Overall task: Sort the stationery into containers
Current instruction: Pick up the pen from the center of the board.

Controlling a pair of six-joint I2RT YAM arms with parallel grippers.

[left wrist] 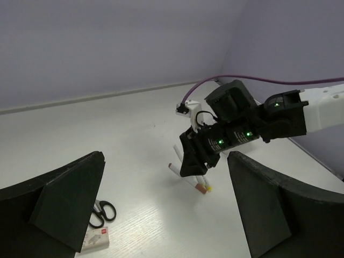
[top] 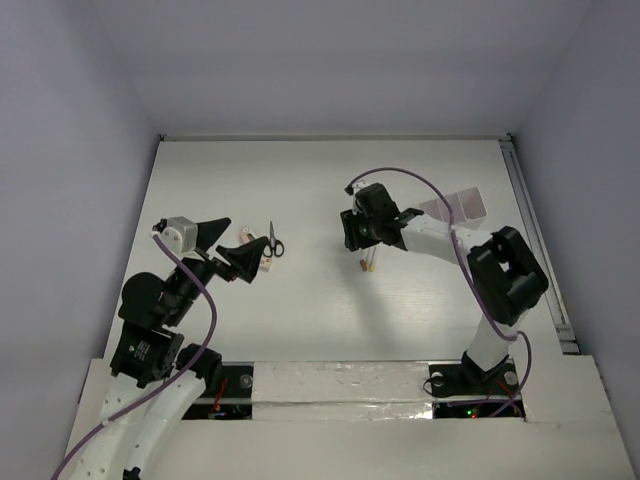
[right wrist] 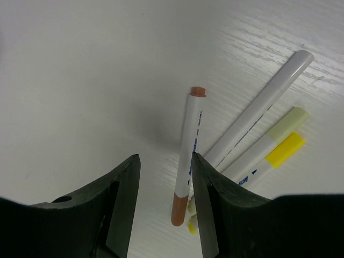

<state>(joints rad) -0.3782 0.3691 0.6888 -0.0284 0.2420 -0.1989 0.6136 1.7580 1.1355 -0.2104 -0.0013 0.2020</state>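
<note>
Several white pens (top: 369, 263) with orange or yellow ends lie bunched on the table. My right gripper (top: 361, 238) hangs over them, open. In the right wrist view its jaws (right wrist: 164, 161) straddle the orange-ended pen (right wrist: 189, 156), which lies against the right finger; a plain white pen (right wrist: 258, 115) and a yellow-ended pen (right wrist: 275, 146) lie beside it. My left gripper (top: 235, 245) is open and empty, just left of the black scissors (top: 274, 242) and the small pale block (top: 268, 267). The translucent box (top: 460, 207) stands behind the right arm.
The left wrist view shows the scissors (left wrist: 102, 212) and block (left wrist: 97, 237) near its left finger (left wrist: 59, 209), and the right gripper (left wrist: 204, 156) over the pens (left wrist: 198, 184). Grey walls enclose the table; a rail (top: 535, 250) runs along its right edge.
</note>
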